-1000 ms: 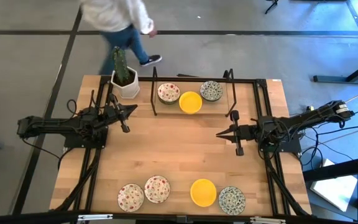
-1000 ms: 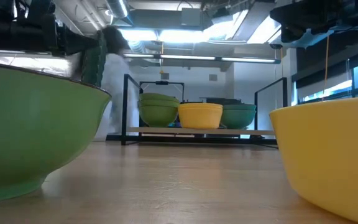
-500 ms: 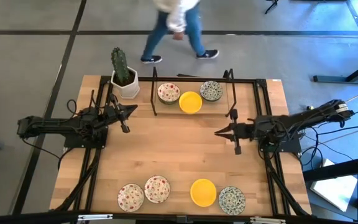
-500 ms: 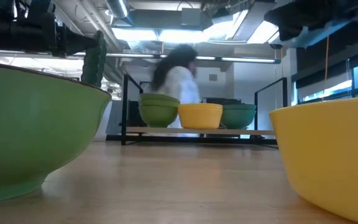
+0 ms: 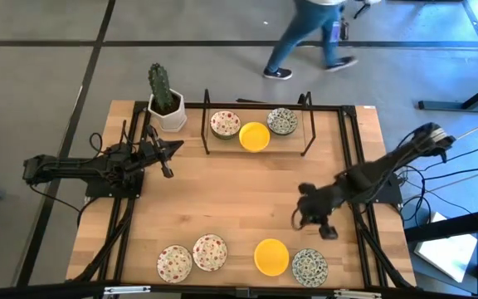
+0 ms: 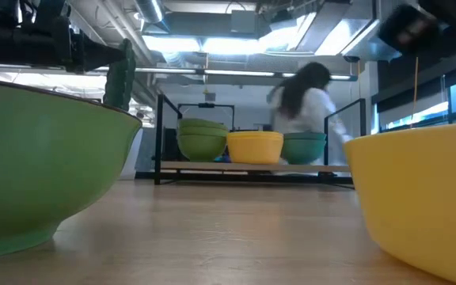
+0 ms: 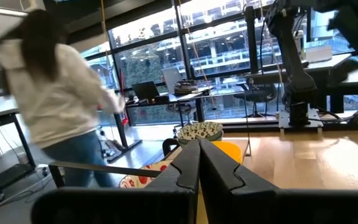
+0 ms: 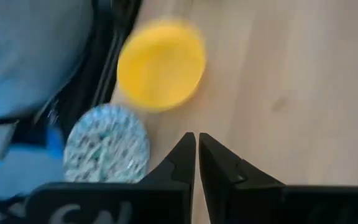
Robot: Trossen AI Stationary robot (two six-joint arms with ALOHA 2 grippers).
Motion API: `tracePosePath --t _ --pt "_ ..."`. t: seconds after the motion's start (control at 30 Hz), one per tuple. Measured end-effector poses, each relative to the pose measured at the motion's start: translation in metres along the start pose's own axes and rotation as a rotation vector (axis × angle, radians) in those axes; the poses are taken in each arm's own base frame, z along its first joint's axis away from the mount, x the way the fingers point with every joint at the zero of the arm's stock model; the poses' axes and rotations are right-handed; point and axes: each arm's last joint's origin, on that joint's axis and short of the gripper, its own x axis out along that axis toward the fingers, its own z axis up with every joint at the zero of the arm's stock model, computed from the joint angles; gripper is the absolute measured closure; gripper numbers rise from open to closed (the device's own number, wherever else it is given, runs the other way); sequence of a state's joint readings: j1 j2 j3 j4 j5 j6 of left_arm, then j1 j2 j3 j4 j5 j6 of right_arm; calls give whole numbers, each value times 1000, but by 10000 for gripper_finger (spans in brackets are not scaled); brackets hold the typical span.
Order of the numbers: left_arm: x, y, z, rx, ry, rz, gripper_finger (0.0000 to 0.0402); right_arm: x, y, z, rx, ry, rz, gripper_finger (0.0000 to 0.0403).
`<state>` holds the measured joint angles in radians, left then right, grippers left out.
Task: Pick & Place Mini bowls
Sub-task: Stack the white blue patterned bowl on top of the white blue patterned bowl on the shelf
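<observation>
From above I see seven mini bowls on the wooden table (image 5: 222, 199). Three sit inside the black wire rack (image 5: 257, 154) at the far edge: a red-speckled bowl (image 5: 225, 124), a plain yellow bowl (image 5: 255, 137) touching it, and a blue-green patterned bowl (image 5: 282, 121). Along the near edge, well apart from the rack, lie two more speckled bowls (image 5: 192, 257), a second yellow bowl (image 5: 271, 257) and a second patterned bowl (image 5: 309, 267). The right gripper (image 5: 312, 218) hangs between the rack and that near row, just above the near patterned one. The left gripper (image 5: 171, 148) waits beside the rack's left end, near the white cactus pot (image 5: 167, 112). A person (image 5: 309, 37) walks on the floor beyond the rack.

At table height, the rack's bowls (image 6: 255, 146) show green and yellow outsides.

The left wrist view shows my left jaws together, pointed at the rack's bowls.

The right wrist view shows the right jaws together, empty, over bare wood beside the near yellow and patterned bowls.
</observation>
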<state>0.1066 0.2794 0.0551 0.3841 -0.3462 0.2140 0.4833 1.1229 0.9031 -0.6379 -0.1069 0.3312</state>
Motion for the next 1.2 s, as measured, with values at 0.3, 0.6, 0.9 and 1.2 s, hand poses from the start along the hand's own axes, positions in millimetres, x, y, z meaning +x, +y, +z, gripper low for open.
tracePosePath --t 0.3,0.6,0.9,1.2 --pt "0 0 0 -20 3 -1 398 58 23 -15 260 295 103 322" --pt "0 0 -1 -17 10 -2 398 86 35 -25 331 393 100 179" --pt "0 0 -2 -15 16 -3 398 101 30 -33 313 448 16 148" --pt "0 0 -2 -13 19 -4 398 115 29 -40 313 497 -11 148"
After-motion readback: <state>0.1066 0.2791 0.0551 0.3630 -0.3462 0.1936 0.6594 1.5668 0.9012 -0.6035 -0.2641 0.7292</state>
